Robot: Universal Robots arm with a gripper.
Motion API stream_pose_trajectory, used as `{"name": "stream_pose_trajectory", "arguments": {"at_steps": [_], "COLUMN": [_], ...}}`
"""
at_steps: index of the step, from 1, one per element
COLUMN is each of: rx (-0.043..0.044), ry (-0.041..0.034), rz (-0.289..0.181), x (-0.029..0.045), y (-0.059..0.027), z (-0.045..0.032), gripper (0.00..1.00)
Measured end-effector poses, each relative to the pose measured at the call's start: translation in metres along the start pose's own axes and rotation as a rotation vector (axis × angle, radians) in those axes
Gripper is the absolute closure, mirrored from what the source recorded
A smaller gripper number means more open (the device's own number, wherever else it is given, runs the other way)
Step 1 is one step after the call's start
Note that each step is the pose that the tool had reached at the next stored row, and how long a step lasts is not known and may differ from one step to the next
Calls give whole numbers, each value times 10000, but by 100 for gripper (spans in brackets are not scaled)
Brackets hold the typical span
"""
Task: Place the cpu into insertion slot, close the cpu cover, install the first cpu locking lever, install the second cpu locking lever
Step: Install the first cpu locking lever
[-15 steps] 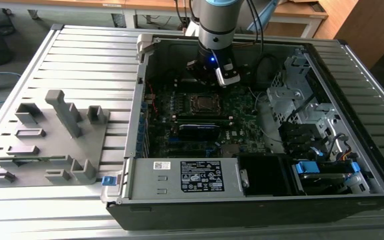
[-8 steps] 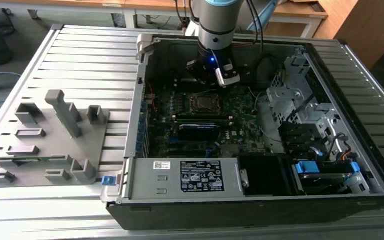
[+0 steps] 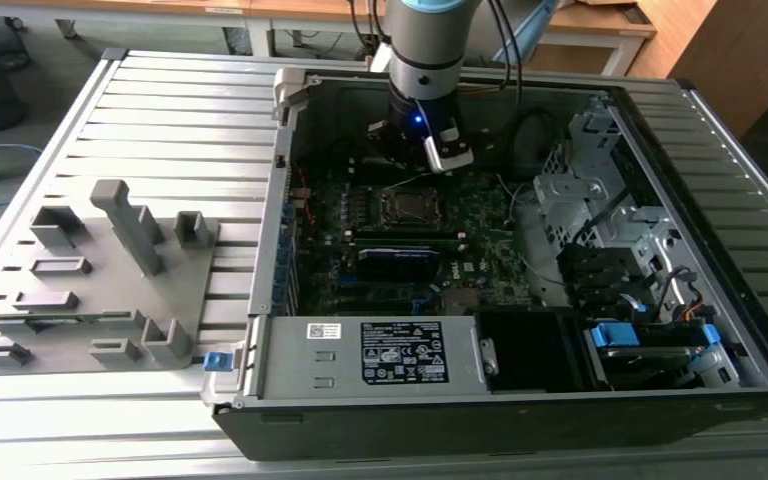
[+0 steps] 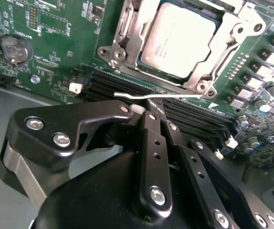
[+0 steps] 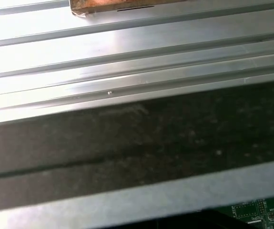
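Observation:
The cpu [image 4: 178,39] lies flat in the insertion slot [image 3: 408,205], its dull silver top showing. The cpu cover [image 4: 127,33], a silvery frame, lies down around it. In the second wrist view my gripper [image 4: 152,110] hangs just beside the socket with its black fingers [image 4: 148,138] pressed together, shut. A thin silvery locking lever [image 4: 127,96] runs across right at the fingertips; whether it is touched I cannot tell. In the exterior view the gripper [image 3: 422,165] hovers over the motherboard just behind the socket.
Long black memory slots [image 4: 122,85] and a coin battery [image 4: 15,47] lie near the fingers. The open case [image 3: 267,260] holds a white-labelled power supply [image 3: 384,355] and drive cages [image 3: 584,190]. A grey fixture [image 3: 104,280] sits on the slatted table [image 5: 127,67].

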State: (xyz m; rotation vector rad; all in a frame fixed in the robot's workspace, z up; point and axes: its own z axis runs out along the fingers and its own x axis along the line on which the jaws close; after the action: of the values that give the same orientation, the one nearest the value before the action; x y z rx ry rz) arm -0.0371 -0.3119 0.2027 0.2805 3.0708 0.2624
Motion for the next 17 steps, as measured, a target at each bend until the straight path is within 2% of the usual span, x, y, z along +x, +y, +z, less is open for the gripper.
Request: {"name": "stream_pose_trajectory", "arguments": {"at_steps": [6, 10, 13, 14, 16, 17], "rx": [-30, -84, -116, -141, -253, -260], "ry": [0, 7, 11, 14, 28, 29], "rz": [4, 9, 11, 13, 18, 20], "x": [6, 4, 6, 9, 17, 19], "y": [6, 18, 19, 18, 16, 17], "z": [-46, -110, -118, -116, -107, -107], "gripper": [90, 90, 90, 90, 90, 90]}}
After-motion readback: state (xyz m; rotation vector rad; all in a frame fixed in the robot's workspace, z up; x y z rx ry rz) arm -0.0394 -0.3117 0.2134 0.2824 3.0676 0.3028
